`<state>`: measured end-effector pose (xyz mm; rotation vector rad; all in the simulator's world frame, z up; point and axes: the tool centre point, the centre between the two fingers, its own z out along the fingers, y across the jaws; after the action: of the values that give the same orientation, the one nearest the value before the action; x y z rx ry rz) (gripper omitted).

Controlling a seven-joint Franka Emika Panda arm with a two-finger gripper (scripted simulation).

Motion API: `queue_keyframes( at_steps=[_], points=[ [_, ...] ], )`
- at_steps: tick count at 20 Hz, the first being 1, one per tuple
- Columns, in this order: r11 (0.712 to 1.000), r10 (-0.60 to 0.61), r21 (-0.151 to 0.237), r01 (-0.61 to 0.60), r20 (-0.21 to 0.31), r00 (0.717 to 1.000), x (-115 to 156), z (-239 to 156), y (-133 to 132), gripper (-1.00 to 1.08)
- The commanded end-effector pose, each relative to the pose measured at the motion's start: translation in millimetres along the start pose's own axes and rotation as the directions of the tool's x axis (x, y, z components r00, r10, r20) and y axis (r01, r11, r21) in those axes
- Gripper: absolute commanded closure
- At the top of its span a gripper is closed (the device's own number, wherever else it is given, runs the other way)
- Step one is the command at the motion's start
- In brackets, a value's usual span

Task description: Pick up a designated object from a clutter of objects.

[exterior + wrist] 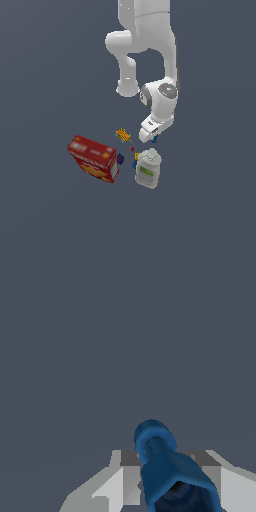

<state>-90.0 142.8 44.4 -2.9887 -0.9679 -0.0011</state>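
No text can be read anywhere — the red cracker box (93, 159) shows only blurred white and yellow patches on its faces, and the white bottle (148, 169) carries a green label whose markings are too small to make out.

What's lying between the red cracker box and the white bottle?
In the exterior view, a small purple piece lies between the red cracker box and the white bottle.

Exterior view: looked down from high, set well back; took in the arm (150, 60) and the whole clutter.
Wrist view: sat close behind the gripper (167, 483), facing bare grey floor.
Shared: gripper and the dark blue piece (162, 456) it gripped.
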Motion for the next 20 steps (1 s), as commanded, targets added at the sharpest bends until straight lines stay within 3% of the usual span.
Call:
queue_keyframes(
  at_steps=[1,10,20],
  points=[
    [1.0,0.0,0.0,0.0,0.001,1.0,-0.3,0.4,0.0,1.08],
    [1.0,0.0,0.0,0.0,0.0,1.0,-5.5,-9.3,7.8,1.08],
    [1.0,-0.001,0.001,0.001,0.0,1.0,-31.5,-54.3,45.0,1.08]
  ],
)
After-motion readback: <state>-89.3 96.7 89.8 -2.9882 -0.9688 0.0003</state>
